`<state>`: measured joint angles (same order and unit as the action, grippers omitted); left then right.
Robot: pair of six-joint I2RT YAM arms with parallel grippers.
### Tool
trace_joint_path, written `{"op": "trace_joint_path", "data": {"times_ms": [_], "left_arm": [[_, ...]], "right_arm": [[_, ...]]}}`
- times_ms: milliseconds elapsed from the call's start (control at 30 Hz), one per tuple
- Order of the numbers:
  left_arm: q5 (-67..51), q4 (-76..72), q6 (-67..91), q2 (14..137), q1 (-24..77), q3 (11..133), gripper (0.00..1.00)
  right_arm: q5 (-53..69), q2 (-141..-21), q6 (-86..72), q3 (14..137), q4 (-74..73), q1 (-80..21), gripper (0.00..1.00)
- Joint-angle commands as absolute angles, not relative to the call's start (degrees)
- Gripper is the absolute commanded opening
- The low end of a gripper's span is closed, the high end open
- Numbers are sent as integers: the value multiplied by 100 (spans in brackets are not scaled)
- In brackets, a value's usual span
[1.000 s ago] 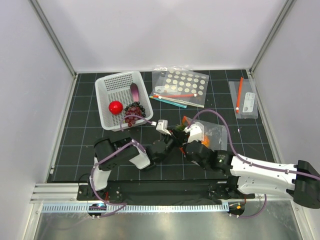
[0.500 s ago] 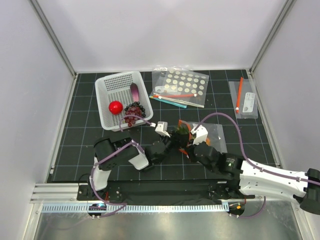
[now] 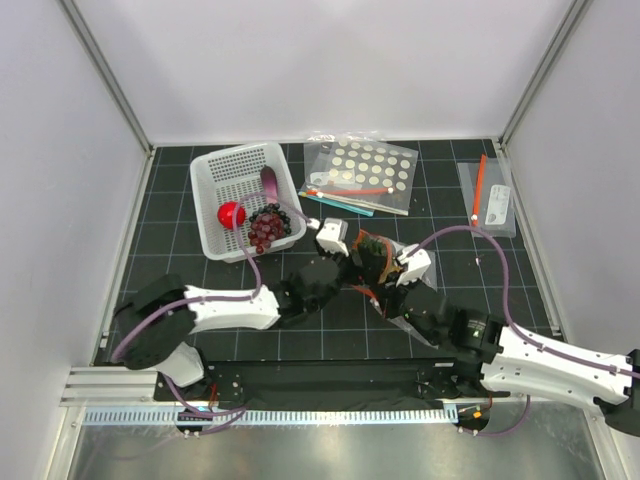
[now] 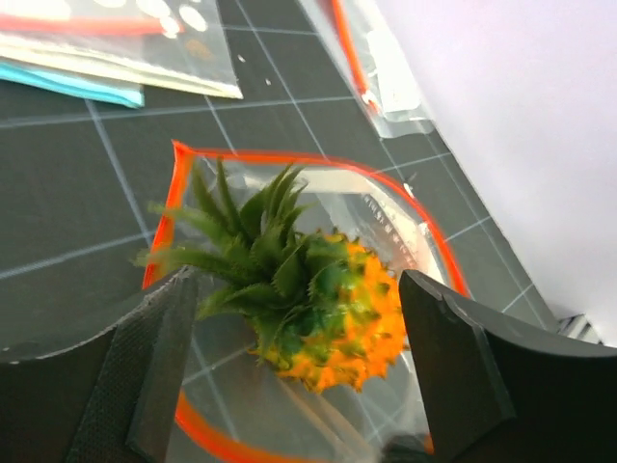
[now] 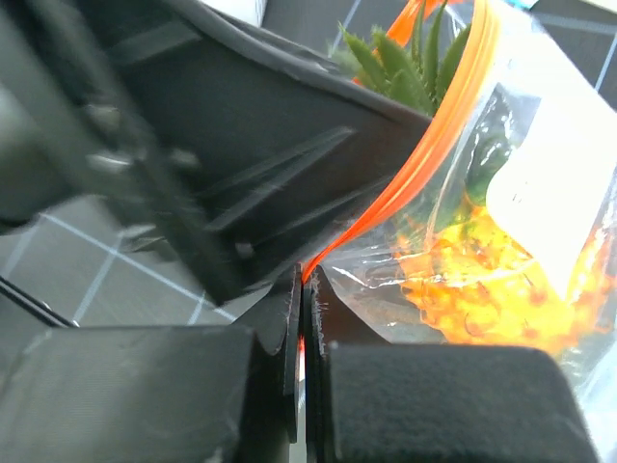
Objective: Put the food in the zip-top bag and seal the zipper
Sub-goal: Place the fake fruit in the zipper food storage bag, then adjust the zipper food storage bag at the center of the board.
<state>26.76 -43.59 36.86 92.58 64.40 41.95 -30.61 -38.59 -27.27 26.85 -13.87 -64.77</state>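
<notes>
Orange pineapple in zip-top bag; left fingers released, right fingers grasping zipper; print unreadable.

Both arms wore white shells over black joints and trailed looping purple cables, each carried a small white camera block at its wrist, and the left hand and right hand had broad matte black fingers.

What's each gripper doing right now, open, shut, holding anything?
Left gripper: open, fingers either side of the pineapple, which sits in the zip-top bag mouth.
Right gripper: shut on the zipper at the bag's edge.
</notes>
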Motion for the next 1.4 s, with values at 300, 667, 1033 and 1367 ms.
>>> {"op": "trace_joint_path", "data": {"times_ms": [300, 667, 1033, 1367], "left_arm": [[4746, 1704, 3753, 7524, 6233, 6460, 100], [2022, 984, 3656, 7609, 5195, 5826, 100], [1213, 1081, 3656, 8815, 5186, 6311, 68], [1168, 1090, 3516, 8712, 5106, 6346, 0]], "right_arm": [[-3990, -3463, -2611, 3041, -352, -6486, 1], [-4087, -3437, -2310, 2628, 730, -6486, 1], [-3903, -3612, -2303, 2575, 809, -6486, 1], [-3928, -3472, -2215, 2557, 624, -6486, 26]]}}
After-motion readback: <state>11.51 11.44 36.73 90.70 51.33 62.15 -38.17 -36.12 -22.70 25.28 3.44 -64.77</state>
